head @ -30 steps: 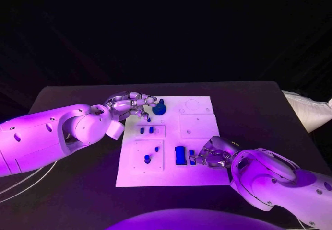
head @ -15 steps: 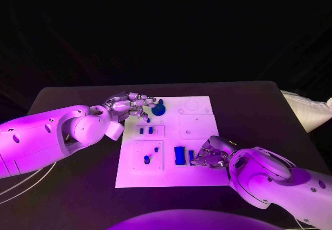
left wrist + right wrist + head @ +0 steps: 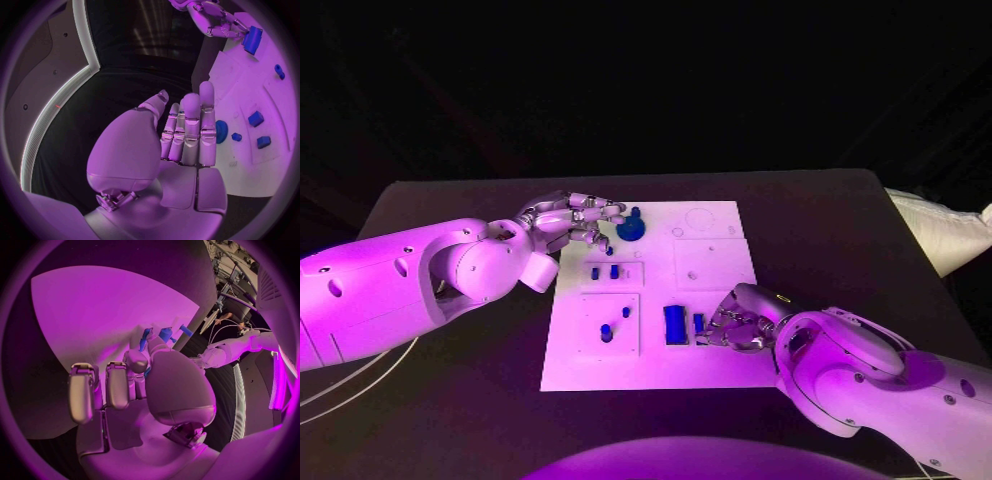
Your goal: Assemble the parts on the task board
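On the task board (image 3: 711,372) on the counter, the right hand (image 3: 734,325) pinches a small blue part (image 3: 700,324) beside the upright block (image 3: 675,324); seat it squarely. Left hand (image 3: 574,220), fingers together and empty, hovers beside the gear (image 3: 632,228)

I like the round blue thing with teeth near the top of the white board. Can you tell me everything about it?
The blue gear is a small round piece with little teeth around its rim, and it looks like plastic. It sits near the far left corner of the white task board, with something sticking up from its middle. The left robot hand is right beside it, fingers hovering near its edge without gripping it. In the left wrist view it peeks out behind the fingers.
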`<state>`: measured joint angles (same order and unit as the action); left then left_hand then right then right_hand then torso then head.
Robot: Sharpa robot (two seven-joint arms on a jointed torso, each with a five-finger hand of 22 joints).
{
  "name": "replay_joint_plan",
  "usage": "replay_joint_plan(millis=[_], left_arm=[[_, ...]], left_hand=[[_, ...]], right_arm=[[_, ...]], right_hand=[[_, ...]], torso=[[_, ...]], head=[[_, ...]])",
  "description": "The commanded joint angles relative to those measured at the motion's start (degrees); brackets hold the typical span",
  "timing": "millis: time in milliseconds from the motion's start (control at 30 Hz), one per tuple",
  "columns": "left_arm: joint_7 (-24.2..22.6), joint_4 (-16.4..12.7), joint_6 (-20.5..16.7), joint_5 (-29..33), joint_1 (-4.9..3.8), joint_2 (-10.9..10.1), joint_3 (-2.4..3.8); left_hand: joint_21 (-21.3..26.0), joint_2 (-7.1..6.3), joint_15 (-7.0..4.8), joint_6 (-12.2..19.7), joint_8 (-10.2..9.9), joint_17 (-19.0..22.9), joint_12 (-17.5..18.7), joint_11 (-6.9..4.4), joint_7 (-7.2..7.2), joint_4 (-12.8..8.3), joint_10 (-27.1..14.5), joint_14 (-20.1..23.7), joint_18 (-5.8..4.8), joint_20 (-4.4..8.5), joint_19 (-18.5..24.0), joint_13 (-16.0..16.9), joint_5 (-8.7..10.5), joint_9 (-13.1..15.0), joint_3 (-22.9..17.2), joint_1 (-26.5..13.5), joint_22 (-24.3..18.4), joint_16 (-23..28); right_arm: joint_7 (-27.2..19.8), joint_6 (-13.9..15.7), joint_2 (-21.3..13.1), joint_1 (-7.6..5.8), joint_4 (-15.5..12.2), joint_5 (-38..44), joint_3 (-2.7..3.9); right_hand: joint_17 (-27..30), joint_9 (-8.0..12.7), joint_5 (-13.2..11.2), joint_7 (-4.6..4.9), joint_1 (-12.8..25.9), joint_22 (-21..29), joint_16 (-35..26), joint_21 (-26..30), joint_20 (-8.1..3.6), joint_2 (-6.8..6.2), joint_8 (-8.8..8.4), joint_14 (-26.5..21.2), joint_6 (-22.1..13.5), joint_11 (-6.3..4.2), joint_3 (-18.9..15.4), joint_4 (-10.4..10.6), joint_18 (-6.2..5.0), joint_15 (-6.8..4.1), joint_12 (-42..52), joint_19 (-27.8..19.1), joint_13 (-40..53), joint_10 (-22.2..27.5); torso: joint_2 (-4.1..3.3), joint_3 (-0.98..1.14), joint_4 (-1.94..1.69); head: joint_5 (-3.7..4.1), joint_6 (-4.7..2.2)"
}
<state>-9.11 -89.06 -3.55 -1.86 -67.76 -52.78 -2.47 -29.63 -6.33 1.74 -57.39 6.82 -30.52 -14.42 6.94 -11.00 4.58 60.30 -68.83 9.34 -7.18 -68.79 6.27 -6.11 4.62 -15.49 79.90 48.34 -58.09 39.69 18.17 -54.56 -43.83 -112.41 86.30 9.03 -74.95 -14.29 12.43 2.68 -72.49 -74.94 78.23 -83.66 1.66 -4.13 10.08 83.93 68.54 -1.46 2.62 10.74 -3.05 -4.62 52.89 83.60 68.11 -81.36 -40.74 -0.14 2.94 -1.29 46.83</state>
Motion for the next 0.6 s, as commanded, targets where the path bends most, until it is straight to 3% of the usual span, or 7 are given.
replay_joint_plan(millis=[33,133,267,367,500,567,600], left_arm=[[-0.4,-0.06,1.02,-0.12,-0.01,0.06,0.03],[-0.49,0.05,0.91,-0.12,-0.01,0.1,0.02],[-1.04,0.3,0.27,0.39,0.03,0.32,-0.01],[-3.44,0.5,-2.83,1.51,0.21,0.58,-0.05],[-7.59,1.01,-8.21,4.71,0.78,0.83,-0.07],[-9.96,1.61,-11.25,6.78,1.05,1.16,-0.08],[-10.7,1.87,-12.13,7.4,1.14,1.33,-0.08]], left_hand=[[0.23,0.53,0.17,0.56,0.21,0.06,-0.13,-0.1,0.01,0.0,-0.44,0.38,1.08,-0.41,0.01,0.05,0.05,-0.09,0.31,0.15,-0.08,-0.22],[0.23,0.53,0.17,0.56,0.21,0.06,-0.13,-0.1,0.01,0.0,-0.44,0.38,1.08,-0.41,0.01,0.05,0.05,-0.09,0.31,0.15,-0.08,-0.22],[0.26,0.61,0.17,0.58,0.25,0.05,-0.19,-0.12,0.03,0.0,-0.48,0.37,1.09,-0.41,0.0,0.06,0.03,-0.1,0.33,0.23,-0.1,-0.27],[0.29,0.67,0.14,0.52,0.32,0.23,-0.29,-0.16,0.08,-0.06,-0.42,0.46,1.1,-0.4,0.0,0.08,0.01,-0.08,0.31,0.38,-0.12,-0.19],[0.73,0.86,-0.02,0.01,0.83,0.99,-0.89,-0.41,0.41,-0.34,0.01,1.4,1.13,-0.31,0.48,0.17,-0.03,0.03,0.25,1.07,-0.33,0.46],[2.02,0.97,-0.09,-0.51,1.34,2.02,-1.39,-0.66,0.75,-0.3,0.43,3.49,1.15,-0.25,2.02,0.18,-0.05,0.11,0.33,1.28,-1.01,2.29],[2.96,1.02,-0.04,-0.73,1.56,2.78,-1.54,-0.75,0.86,-0.28,0.58,4.77,1.15,-0.25,3.1,0.14,-0.07,0.13,0.33,1.4,-1.55,3.71]], right_arm=[[0.16,-0.04,-0.66,0.26,-0.73,0.88,-0.1],[-1.54,2.29,-1.48,0.26,-1.58,-0.36,0.17],[-7.89,7.83,-2.29,0.04,-1.58,-5.17,0.67],[-15.1,11.99,-2.42,-0.69,-0.17,-11.39,0.89],[-23.8,15.93,-2.12,-2.23,3.04,-24.04,1.03],[-30.81,17.12,-1.66,-3.47,6.12,-35.0,1.06],[-33.62,17.01,-1.33,-3.97,7.53,-39.2,1.07]], right_hand=[[-2.0,-0.16,0.38,0.37,0.66,-6.72,-0.12,0.0,-0.04,-0.44,-0.1,3.68,-0.06,0.19,-0.53,0.4,0.66,-0.21,0.0,0.52,-0.04,-0.02],[-1.28,-0.07,-0.03,0.64,3.06,-6.24,-0.8,0.4,0.08,-1.8,-0.3,3.51,-0.38,0.46,-2.71,1.92,0.53,0.0,-1.31,0.16,-0.76,0.4],[2.03,0.5,-4.32,1.67,4.63,-3.72,-4.15,2.54,0.7,-2.31,-1.8,2.6,-3.18,1.35,-6.23,4.78,-0.12,0.72,-8.06,-1.79,-4.6,3.2],[4.27,0.9,-4.3,2.42,2.71,-1.92,-6.47,4.11,1.21,-1.51,-2.85,2.14,-5.08,1.99,-7.3,5.36,-0.61,1.24,-11.33,-3.09,-6.64,4.72],[6.78,1.25,-3.73,3.02,-2.22,0.68,-9.12,6.35,1.58,0.46,-3.75,1.73,-6.66,2.47,-7.09,4.08,-1.3,1.6,-16.24,-4.68,-10.0,6.82],[14.04,1.47,-3.11,3.57,-5.36,7.29,-17.14,12.31,2.11,1.72,-4.23,-0.51,-7.39,3.11,-7.33,2.95,-2.76,1.91,-24.28,-9.04,-15.55,10.52],[18.85,1.54,-2.78,3.72,-7.03,11.57,-22.41,16.15,2.06,2.05,-4.4,-2.04,-7.66,3.07,-6.99,2.14,-3.92,2.15,-25.53,-11.92,-16.5,11.69]], torso=[[0.01,0.02,-0.04],[0.13,-0.03,-0.01],[0.38,-0.14,0.02],[0.83,-0.3,0.09],[1.64,-0.54,0.18],[2.33,-0.85,0.17],[2.76,-1.05,0.14]], head=[[0.11,-0.18],[0.18,-0.38],[0.38,-0.94],[0.17,-1.4],[0.29,-2.44],[0.26,-3.46],[0.24,-3.61]])
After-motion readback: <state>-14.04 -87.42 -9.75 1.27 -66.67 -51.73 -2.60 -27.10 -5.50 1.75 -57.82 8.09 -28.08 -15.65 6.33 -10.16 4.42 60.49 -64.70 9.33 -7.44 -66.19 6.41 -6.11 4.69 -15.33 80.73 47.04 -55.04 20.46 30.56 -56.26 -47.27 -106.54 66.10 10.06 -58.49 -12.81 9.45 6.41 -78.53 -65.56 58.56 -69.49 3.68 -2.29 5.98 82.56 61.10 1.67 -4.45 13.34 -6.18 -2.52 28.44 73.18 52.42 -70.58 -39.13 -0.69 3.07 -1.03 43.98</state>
